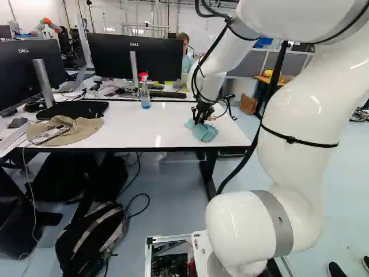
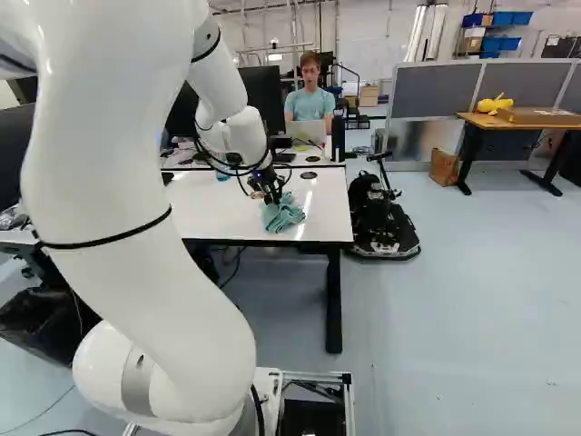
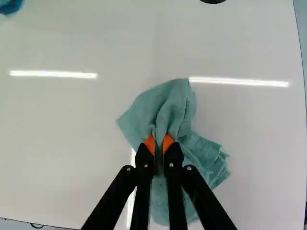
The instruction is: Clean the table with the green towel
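Note:
In the left base view my gripper [image 1: 201,113] points down over the right part of the white table [image 1: 138,130]. Below its fingers the green towel [image 1: 203,131] lies bunched on the tabletop near the front edge. Seen from the wrist, the gripper [image 3: 159,144] is closed on a fold of the towel [image 3: 172,108], cloth pinched between its two orange pads. The rest of the towel spreads loosely around and under the fingers. The fingers hide part of the cloth.
A spray bottle [image 1: 145,92] stands toward the table's back. At the left are a hat [image 1: 81,128] with a phone on it, a black pad [image 1: 72,109] and monitors [image 1: 155,57]. A backpack [image 1: 92,239] lies on the floor. A black wheeled device [image 2: 381,218] stands beside the table.

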Robot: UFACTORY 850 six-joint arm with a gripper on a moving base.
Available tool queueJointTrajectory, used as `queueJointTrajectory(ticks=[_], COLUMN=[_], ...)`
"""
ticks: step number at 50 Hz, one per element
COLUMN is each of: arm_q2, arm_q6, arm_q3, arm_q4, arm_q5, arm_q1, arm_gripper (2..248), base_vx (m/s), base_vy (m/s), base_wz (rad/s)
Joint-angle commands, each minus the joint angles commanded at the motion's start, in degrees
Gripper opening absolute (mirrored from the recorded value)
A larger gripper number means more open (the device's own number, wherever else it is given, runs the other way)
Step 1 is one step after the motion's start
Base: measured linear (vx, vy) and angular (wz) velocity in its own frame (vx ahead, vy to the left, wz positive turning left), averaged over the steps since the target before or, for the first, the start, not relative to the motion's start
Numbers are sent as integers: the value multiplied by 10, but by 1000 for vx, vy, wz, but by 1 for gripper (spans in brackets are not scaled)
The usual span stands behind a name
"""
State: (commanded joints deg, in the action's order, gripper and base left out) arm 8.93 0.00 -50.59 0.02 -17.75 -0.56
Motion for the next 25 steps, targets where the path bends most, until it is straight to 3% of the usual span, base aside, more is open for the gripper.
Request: queueJointTrajectory(ticks=[25], arm_q2=[-69], arm_q6=[0], arm_q3=[75], arm_q4=[0], arm_q5=[0], arm_q1=[10], arm_gripper=[38], base_vx=[0], base_vy=[0], base_wz=[0])
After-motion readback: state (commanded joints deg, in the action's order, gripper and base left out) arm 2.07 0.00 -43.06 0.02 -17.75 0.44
